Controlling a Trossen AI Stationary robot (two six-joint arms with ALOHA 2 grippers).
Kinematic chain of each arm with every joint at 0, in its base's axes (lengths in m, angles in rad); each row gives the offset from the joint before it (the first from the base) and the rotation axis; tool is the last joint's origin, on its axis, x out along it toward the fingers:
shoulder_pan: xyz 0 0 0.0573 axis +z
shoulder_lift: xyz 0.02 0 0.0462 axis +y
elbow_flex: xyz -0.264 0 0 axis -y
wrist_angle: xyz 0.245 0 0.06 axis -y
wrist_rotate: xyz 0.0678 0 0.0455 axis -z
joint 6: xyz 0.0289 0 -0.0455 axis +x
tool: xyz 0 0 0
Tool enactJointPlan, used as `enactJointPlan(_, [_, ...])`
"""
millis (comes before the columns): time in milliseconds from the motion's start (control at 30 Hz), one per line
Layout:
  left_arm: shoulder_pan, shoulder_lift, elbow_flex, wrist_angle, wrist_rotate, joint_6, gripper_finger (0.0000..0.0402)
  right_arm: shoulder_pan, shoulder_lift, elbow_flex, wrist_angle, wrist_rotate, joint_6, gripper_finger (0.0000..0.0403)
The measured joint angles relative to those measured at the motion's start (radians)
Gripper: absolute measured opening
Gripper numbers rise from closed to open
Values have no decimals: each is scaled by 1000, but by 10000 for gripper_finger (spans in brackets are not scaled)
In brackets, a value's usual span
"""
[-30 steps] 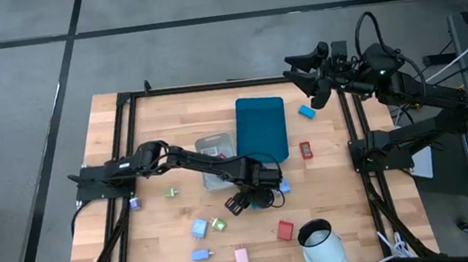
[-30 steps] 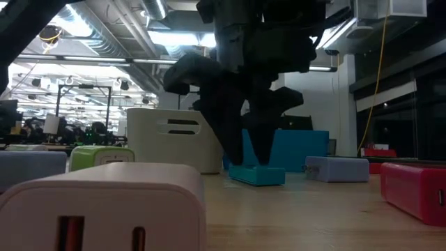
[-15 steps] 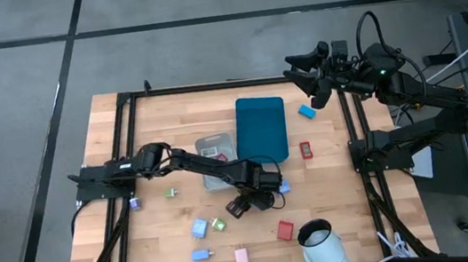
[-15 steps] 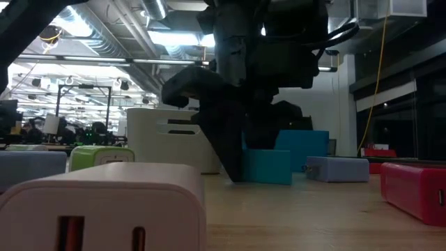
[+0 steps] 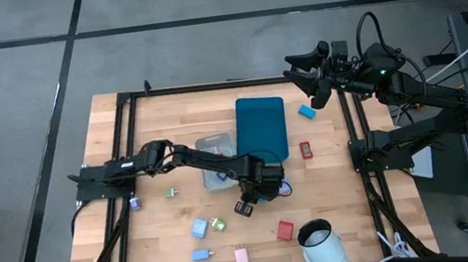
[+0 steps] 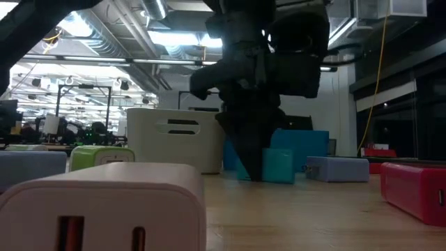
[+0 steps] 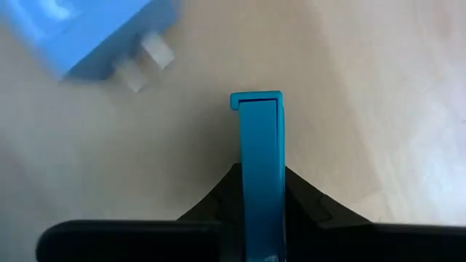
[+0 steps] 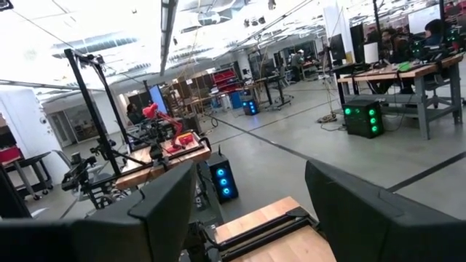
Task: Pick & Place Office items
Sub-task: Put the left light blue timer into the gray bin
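Note:
My left gripper (image 5: 246, 206) is at the table's middle, near the front of the grey bin (image 5: 214, 162), shut on a small flat teal piece (image 7: 259, 153) that also shows in the low view (image 6: 277, 166). A light blue piece with two prongs (image 7: 95, 33) lies on the table just beyond it. Other small pieces lie flat on the wood: blue (image 5: 199, 228), green (image 5: 219, 225), red (image 5: 285, 229), pink (image 5: 241, 255). My right gripper (image 5: 300, 69) is open and empty, raised at the table's far right corner. My left gripper pinches the teal piece's two broad faces (image 7: 259, 191) between its two fingers, and the piece stands on edge between them. The fingers (image 6: 245, 150) come from above, pointing down. Whether the piece's lower edge (image 6: 277, 181) touches the table, I cannot tell.
The large teal tray (image 5: 261, 128) lies beside the grey bin at the table's middle back. A red piece (image 5: 305, 149) and a blue piece (image 5: 307, 111) lie right of the tray. More pieces lie at the left (image 5: 170, 192). A white mug-like container stands at the front edge.
My left gripper has shut on the teal piece, which lay flat on the table between its open fingers a second ago and now stands on edge in the hold. The gripper has shifted a little toward the table's right edge.

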Motion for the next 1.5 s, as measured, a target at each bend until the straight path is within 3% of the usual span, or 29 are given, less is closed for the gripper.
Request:
enactJointPlan(467, [100,-50,402,-140,-13,-102,43,0,-4,0,103,-52,-4,265])
enactJointPlan(600, [127,-137,354,-175,-24,-144,43,0,-8,0,96,-51,-14,265])
enactJointPlan(700, [136,-203,354,-256,-97,-135,43,0,-13,0,89,-50,-35,265])
enactJointPlan(1033, [154,-385,354,-152,-171,-254,43,-5,-18,0,22,-50,-61,265])
enactJointPlan(1167, [131,-425,355,-104,-216,-312,43,-5,-18,0,7,-50,-61,265])
enactJointPlan(1367, [106,-425,354,-232,-312,-327,43,-13,-18,0,-24,-53,-60,265])
enactJointPlan(1500, [106,-452,350,-225,-312,-389,43,-13,-18,0,-43,-53,-60,265])
